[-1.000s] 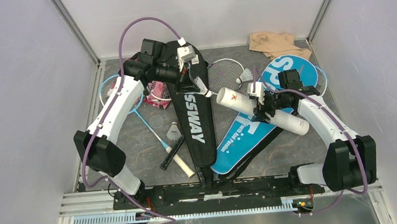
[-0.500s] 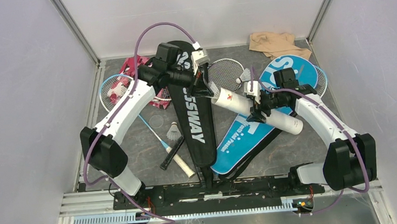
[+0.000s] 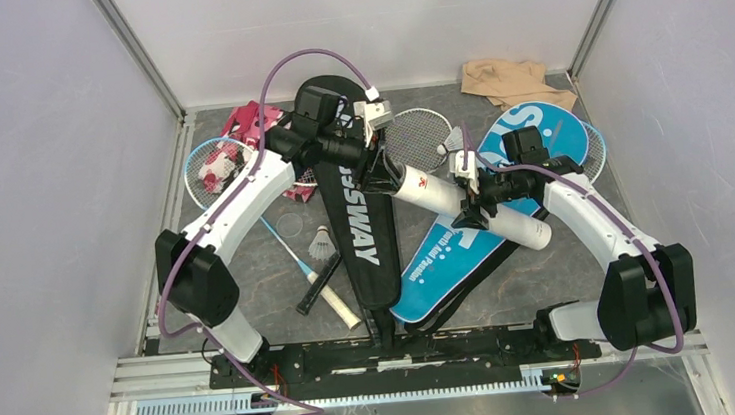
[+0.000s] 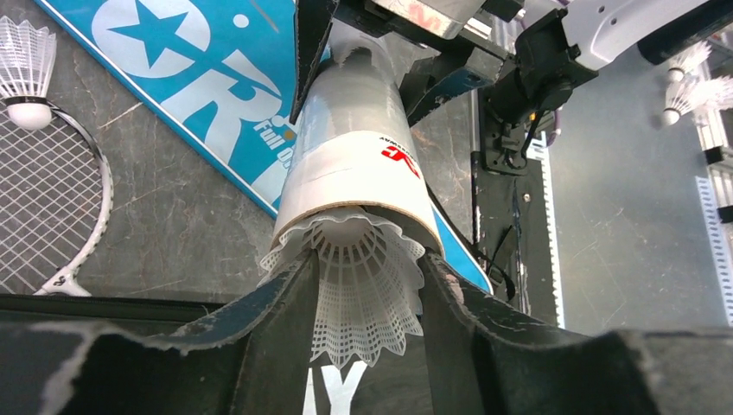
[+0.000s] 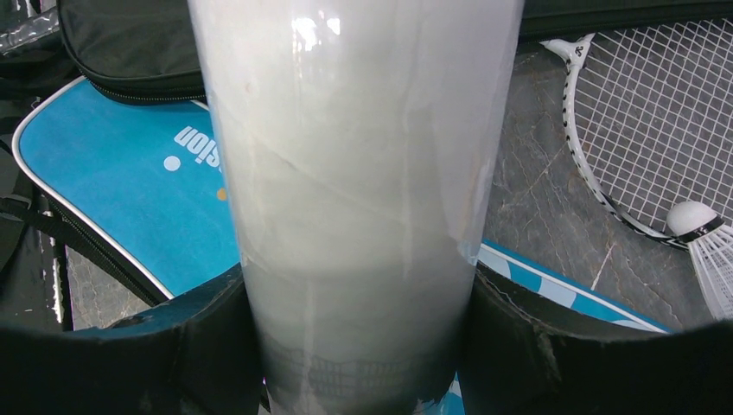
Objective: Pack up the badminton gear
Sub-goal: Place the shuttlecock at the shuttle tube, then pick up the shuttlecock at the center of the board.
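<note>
- While right gripper (image 3: 473, 207) clamps white tube (image 3: 430, 194) mid-body, tube hangs tilted above blue "SPORT" cover (image 3: 446, 264).
- Feather shuttlecock (image 4: 366, 304) sits half inside tube's mouth, skirt sticking out.
- Left gripper (image 3: 380, 177) at that mouth, jaws parted, flanking skirt.

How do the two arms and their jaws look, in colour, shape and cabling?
The left arm and the right arm have white, rounded link shells with bulky black joints. A purple cable runs along each one. A small white box sits near each wrist. The jaws are black, flat paddles with rough, worn edges.
</note>
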